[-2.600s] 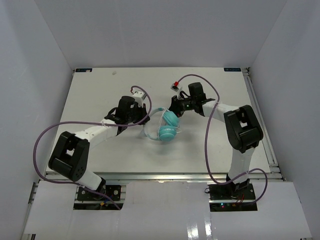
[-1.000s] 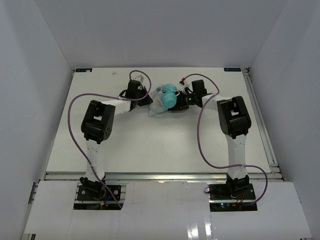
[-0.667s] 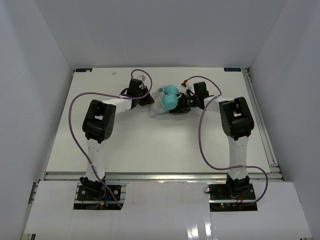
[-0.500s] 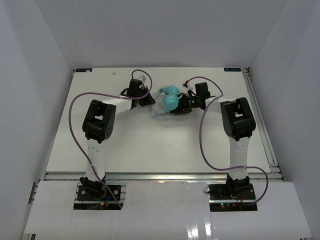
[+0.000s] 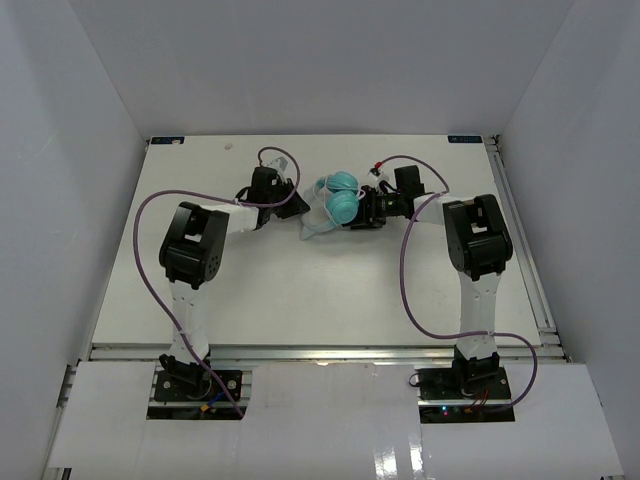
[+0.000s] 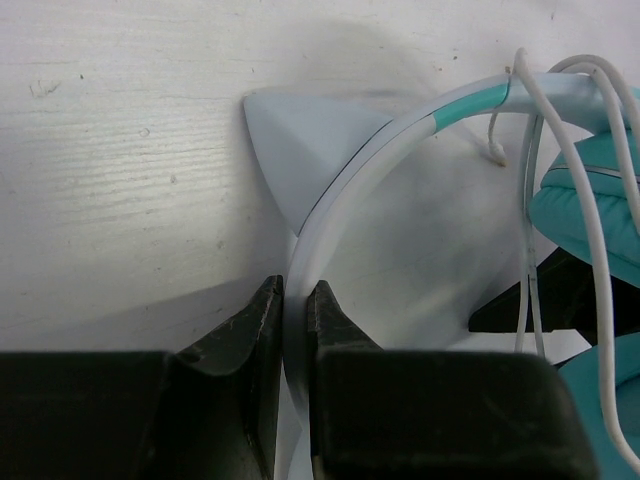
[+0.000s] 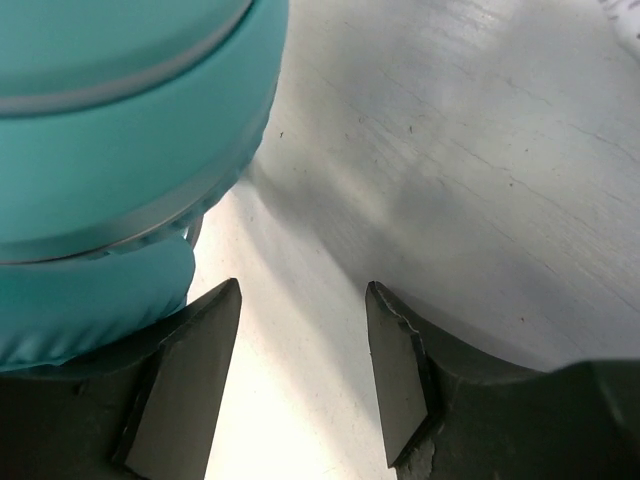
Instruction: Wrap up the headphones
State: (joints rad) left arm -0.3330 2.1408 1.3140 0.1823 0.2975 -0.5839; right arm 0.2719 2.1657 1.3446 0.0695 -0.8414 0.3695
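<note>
The headphones [image 5: 338, 196] lie at the back middle of the table, two teal ear cups [image 5: 343, 183] stacked close together. My left gripper [image 6: 293, 290] is shut on the pale white headband [image 6: 380, 140], which arcs up and to the right from the fingers. The thin white cord [image 6: 527, 230] hangs in loops over a teal ear cushion [image 6: 585, 205]. My right gripper [image 7: 300, 330] stands open over bare table with nothing between its fingers. A teal ear cup [image 7: 120, 120] sits just beyond its left finger. From above, the left gripper [image 5: 297, 204] and right gripper [image 5: 358, 212] flank the headphones.
A pale triangular piece [image 6: 300, 140] sticks out from the headband. Thick purple cables [image 5: 403, 270] loop beside both arms. White walls close in the table [image 5: 250, 290] on the left, back and right. A metal rail [image 5: 520, 240] runs along the right edge.
My right gripper has opened off the ear cup and drawn back slightly to the right. The headphones have stayed with the left gripper, which holds the headband as before.
</note>
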